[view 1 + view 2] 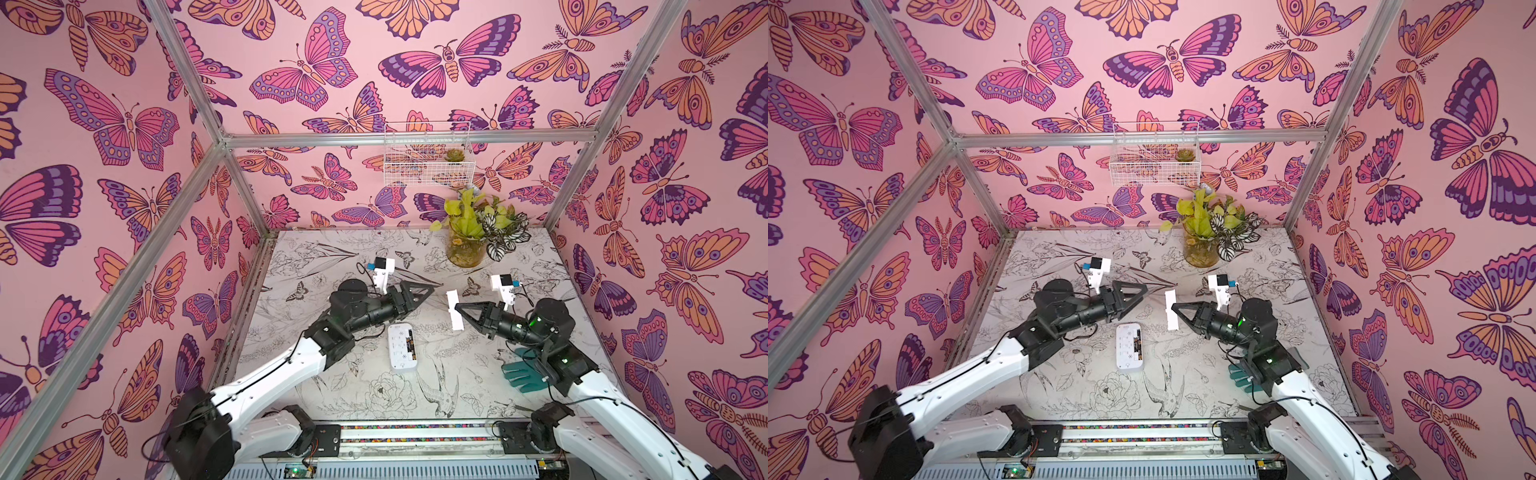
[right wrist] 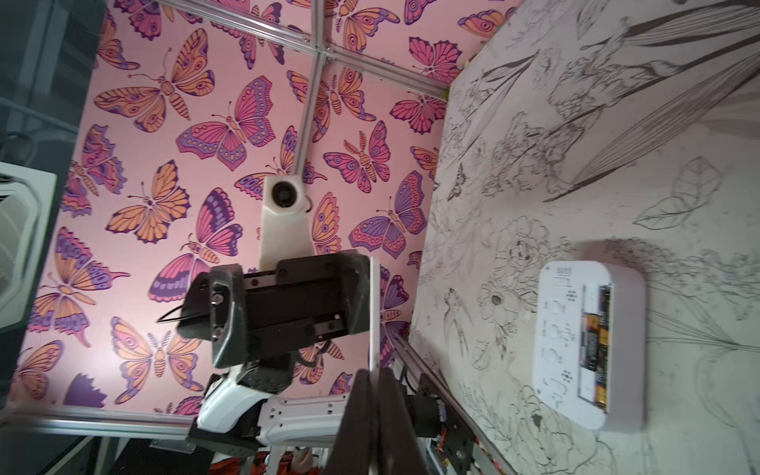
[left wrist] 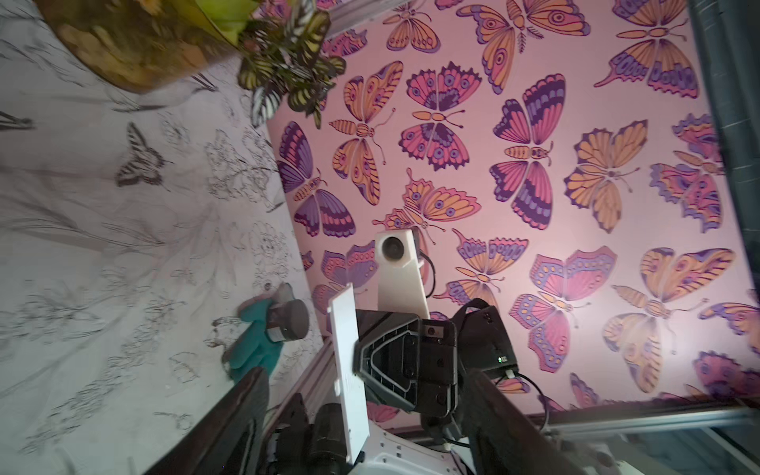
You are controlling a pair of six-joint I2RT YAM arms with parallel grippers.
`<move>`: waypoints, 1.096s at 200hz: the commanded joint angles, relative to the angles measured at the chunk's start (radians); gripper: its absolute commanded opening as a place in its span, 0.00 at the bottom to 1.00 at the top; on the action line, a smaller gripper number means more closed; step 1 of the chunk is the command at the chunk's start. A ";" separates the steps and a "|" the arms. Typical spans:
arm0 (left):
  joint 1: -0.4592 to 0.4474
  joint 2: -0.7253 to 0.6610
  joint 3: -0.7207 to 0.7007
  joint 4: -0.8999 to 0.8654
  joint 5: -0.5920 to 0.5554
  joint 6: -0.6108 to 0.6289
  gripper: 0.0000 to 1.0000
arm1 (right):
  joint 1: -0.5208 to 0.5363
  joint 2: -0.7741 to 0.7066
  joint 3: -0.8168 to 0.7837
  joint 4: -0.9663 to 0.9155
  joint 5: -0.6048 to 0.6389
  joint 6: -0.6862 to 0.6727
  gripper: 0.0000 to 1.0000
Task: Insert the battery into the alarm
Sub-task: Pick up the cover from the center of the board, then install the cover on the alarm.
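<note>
The white alarm (image 1: 402, 347) (image 1: 1129, 346) (image 2: 588, 349) lies back-up on the table between the arms. Its battery slot stands uncovered, and a dark and gold battery (image 2: 594, 353) lies inside it. My right gripper (image 1: 457, 309) (image 1: 1173, 309) (image 2: 376, 411) hovers above the table, right of and beyond the alarm. It is shut on a thin white cover plate (image 1: 452, 299) (image 1: 1170, 299) (image 3: 349, 370), held on edge. Facing the plate from the left, my left gripper (image 1: 430, 286) (image 1: 1144, 289) (image 3: 370, 427) is open with nothing between its fingers.
A teal rubber glove (image 1: 521, 374) (image 1: 1241, 376) (image 3: 255, 341) lies under the right arm at the table's right side. A glass jar with plants (image 1: 465, 249) (image 1: 1200, 249) stands at the back right. A wire basket (image 1: 428, 153) hangs on the back wall.
</note>
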 commanded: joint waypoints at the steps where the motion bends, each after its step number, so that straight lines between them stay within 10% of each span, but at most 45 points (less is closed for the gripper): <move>1: 0.010 -0.076 -0.016 -0.477 -0.219 0.190 0.78 | 0.031 -0.022 -0.065 -0.132 0.106 -0.130 0.00; 103: 0.124 0.021 -0.352 -0.275 -0.054 0.127 0.85 | 0.315 0.183 -0.108 -0.106 0.466 -0.243 0.00; 219: 0.097 0.209 -0.391 -0.025 0.004 0.077 0.60 | 0.456 0.582 -0.011 0.240 0.536 -0.159 0.00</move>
